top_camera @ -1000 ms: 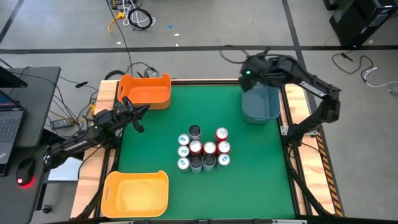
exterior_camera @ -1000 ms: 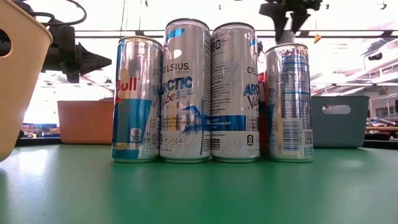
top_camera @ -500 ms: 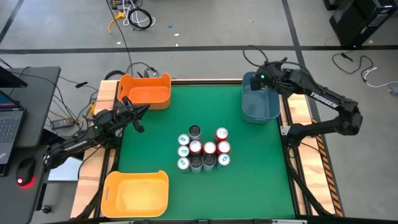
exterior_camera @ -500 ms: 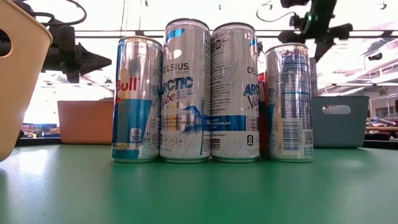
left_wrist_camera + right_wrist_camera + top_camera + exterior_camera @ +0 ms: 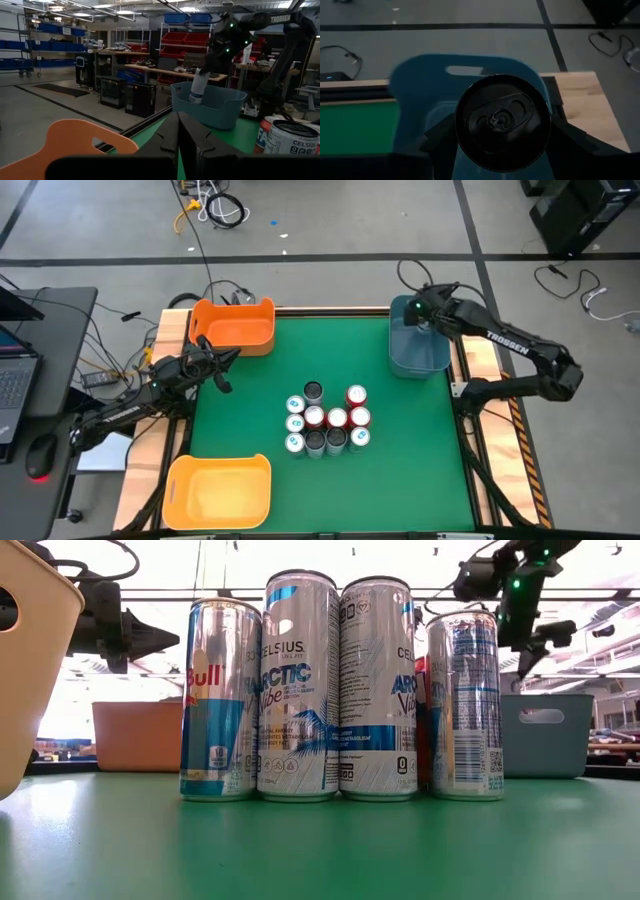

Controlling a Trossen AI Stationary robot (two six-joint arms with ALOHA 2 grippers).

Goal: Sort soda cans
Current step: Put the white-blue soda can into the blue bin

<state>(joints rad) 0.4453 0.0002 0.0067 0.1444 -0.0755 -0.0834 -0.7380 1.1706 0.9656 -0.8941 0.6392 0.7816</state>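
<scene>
Jaws on the right gripper are clamped around a soda can, one finger on each side of it, and the can is hanging tilted over the blue bin at the far right corner of the green table; from the left wrist view you can see it's a pale can with its lower end dipping below the bin's rim, and the right wrist view looks straight down onto its top with the bin underneath; left gripper has its fingers pinched together with nothing between them, just hovering near the orange bin at the far left corner; rest of the cans sit bunched up tight in the middle of the table, red tops, dark tops and pale ones all touching or nearly so; from the low view the front row stands upright, tall silver and blue cans side by side; yellow bin is at the near left corner, well apart from the cluster; laptop and a mouse are off on a side desk to the left
</scene>
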